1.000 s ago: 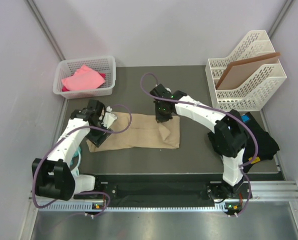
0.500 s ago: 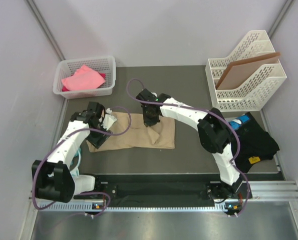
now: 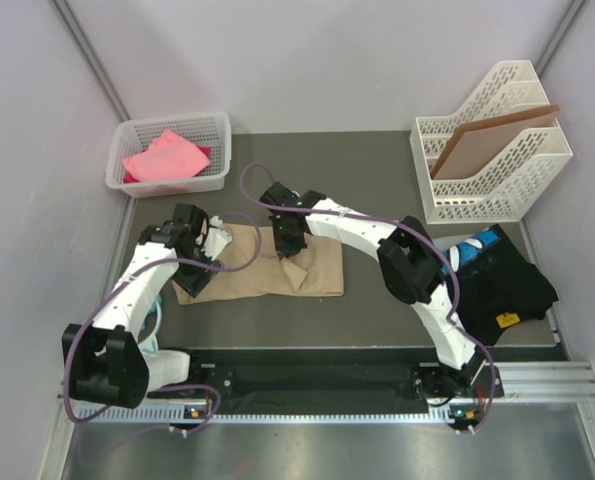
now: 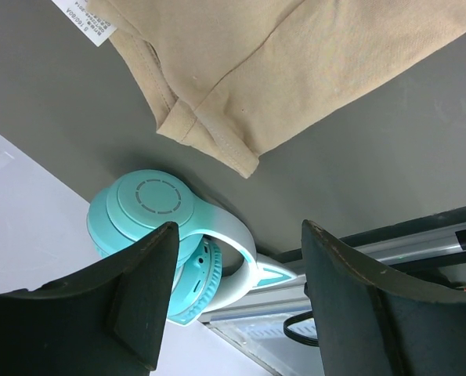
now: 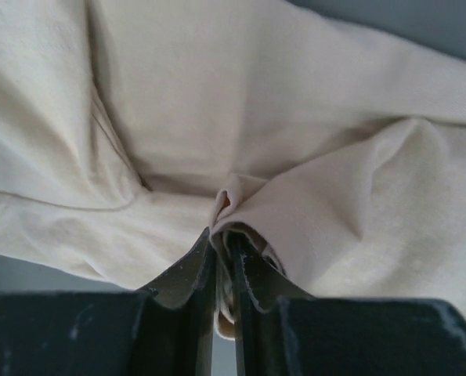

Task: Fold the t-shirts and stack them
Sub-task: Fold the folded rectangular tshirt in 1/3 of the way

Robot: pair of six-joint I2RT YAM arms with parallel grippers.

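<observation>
Our right gripper has its jaws almost together, pinching a raised fold of the tan t-shirt, which spreads ahead of the fingers and to both sides. Our left gripper stands wide open and holds nothing. The shirt's hem lies just beyond its fingertips, and a teal round object sits beside one finger.

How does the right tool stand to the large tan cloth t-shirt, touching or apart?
Touching. The right wrist view shows the right tool pinched shut on a bunched fold of the tan cloth t-shirt.
</observation>
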